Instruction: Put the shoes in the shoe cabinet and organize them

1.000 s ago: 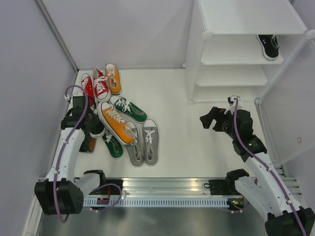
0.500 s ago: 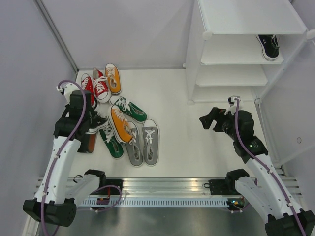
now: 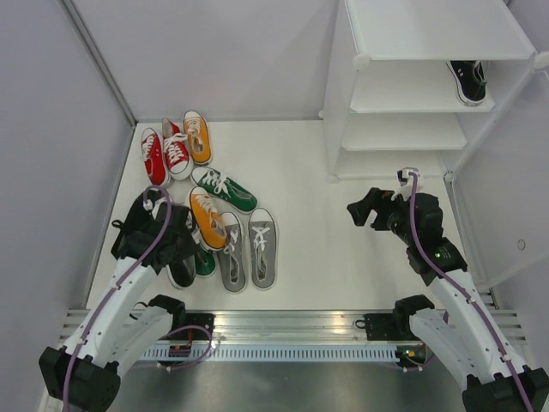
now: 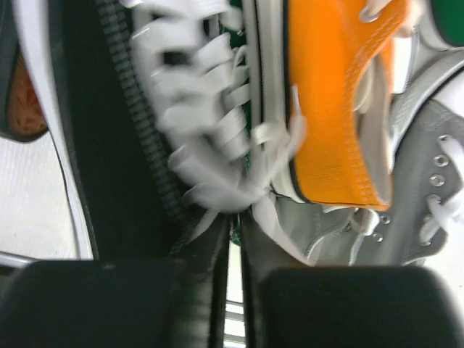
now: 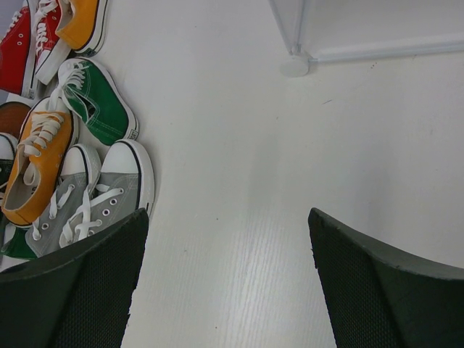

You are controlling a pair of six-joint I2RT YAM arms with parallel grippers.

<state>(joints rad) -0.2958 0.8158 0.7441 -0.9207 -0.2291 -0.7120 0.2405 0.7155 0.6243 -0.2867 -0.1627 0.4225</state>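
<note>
White table [image 3: 300, 172]; only overhead shows the black shoe [image 3: 468, 80] in the cabinet [image 3: 429, 26].

Pale lavender walls [image 3: 240, 51] on 3 sides; white tabletop [image 3: 292, 172]; aluminium rail [image 3: 292, 326] along near edge.

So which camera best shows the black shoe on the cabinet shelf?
Top external: only it shows the black shoe. The left wrist sees just the pile; the right wrist reaches only the cabinet's foot.
</note>
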